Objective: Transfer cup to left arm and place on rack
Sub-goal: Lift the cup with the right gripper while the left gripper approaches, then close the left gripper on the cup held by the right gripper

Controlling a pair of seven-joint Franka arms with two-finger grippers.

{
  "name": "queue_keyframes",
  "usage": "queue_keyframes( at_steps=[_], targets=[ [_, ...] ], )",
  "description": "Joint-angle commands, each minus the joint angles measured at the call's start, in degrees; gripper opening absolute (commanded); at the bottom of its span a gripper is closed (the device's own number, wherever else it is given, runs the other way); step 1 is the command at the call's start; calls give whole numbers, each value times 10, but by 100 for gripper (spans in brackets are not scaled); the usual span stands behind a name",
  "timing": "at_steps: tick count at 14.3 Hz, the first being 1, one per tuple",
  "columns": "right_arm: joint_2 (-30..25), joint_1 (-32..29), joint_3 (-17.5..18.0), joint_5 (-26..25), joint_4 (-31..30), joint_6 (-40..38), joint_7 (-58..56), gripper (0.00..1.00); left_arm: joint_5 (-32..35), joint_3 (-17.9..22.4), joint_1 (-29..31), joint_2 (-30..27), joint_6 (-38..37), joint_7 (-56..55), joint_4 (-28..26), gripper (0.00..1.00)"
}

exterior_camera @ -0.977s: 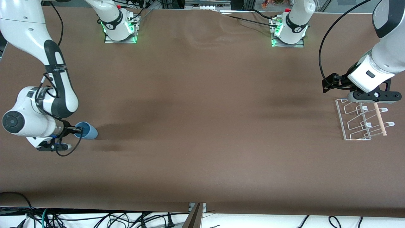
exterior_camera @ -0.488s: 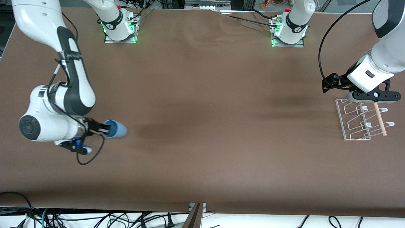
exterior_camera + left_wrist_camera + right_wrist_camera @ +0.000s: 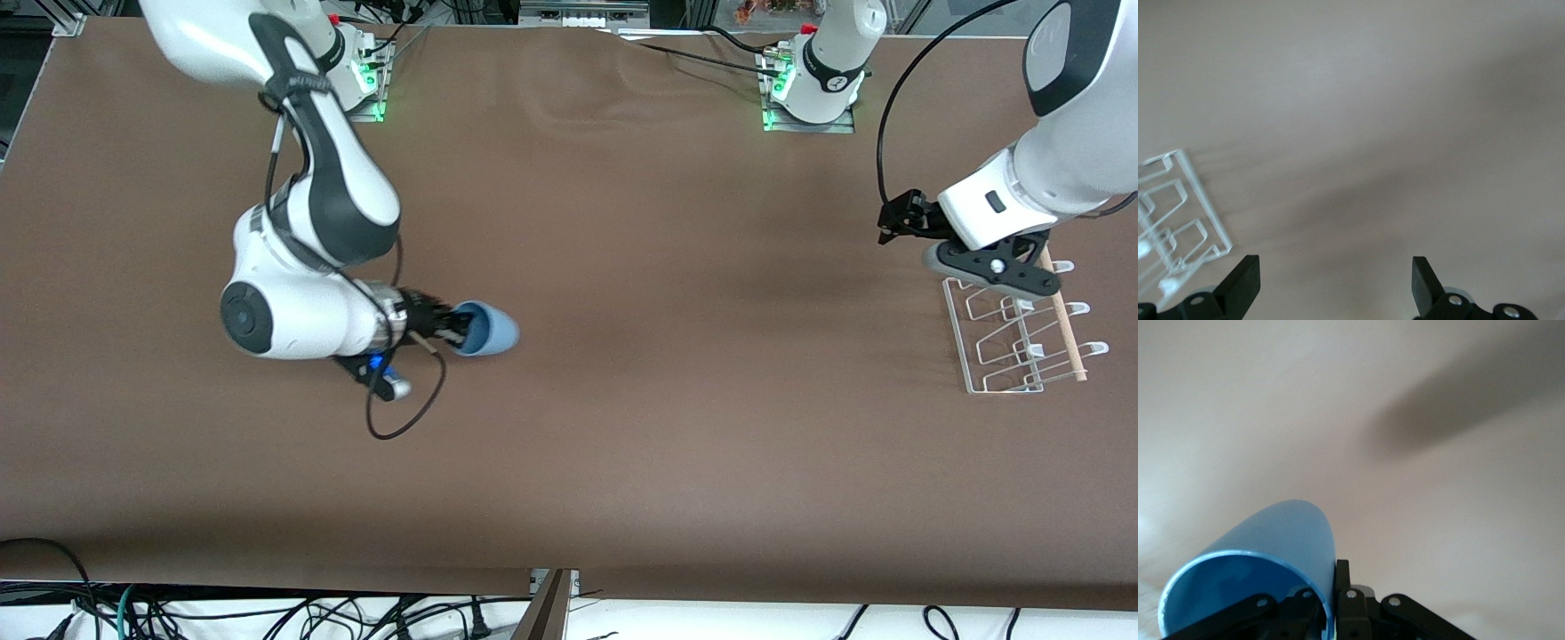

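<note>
- Landmark for all positions: the rack [image 3: 1022, 333], a white wire drying rack with looped prongs and a pale wooden rod [image 3: 1063, 315] along one edge, standing on the brown table [image 3: 622, 444] at the left arm's end.
- Near to far from the front camera: rack and cup sit at about the same depth, mid-table; the two arm bases [image 3: 809, 84] stand farthest, along the table's top edge.
- Cup [image 3: 484, 330]: light blue, handleless, well apart from the rack, toward the right arm's end of the table. It lies tipped sideways in the air over bare table, mouth facing the right wrist, base pointing toward the rack.
- Right gripper [image 3: 449, 327]: clamped on the cup's rim. The right wrist view shows the cup [image 3: 1265, 570] with one finger inside the mouth and one outside, pinching the wall.
- Left gripper [image 3: 991, 267]: hangs over the rack's edge farthest from the front camera, holding nothing. The left wrist view shows its two fingers [image 3: 1245, 283] spread wide apart over bare table, with the rack [image 3: 1178, 220] at the side.
</note>
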Motion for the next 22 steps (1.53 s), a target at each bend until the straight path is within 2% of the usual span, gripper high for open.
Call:
queue_keyframes(
  at_steps=[1,7,11,14,18,20,22],
  targets=[
    [3,-9,49,41,71,3,104,0,-21,1,-1,25,-10,93,24,100],
    [6,6,185,47,75,188,219,0,-123,1,-1,26,-10,221,24,100],
    [5,63,189,47,75,262,265,0,-225,1,-6,47,-6,336,23,100],
    [5,87,189,47,75,289,273,0,-256,0,-6,51,-4,398,24,100],
    [6,89,188,47,75,295,274,0,-296,-24,-13,53,38,523,24,100],
    [6,88,188,47,75,295,273,0,-316,-44,-13,53,54,550,24,100],
    [6,88,188,47,75,295,273,0,-343,-45,-14,53,83,583,24,100]
  ],
)
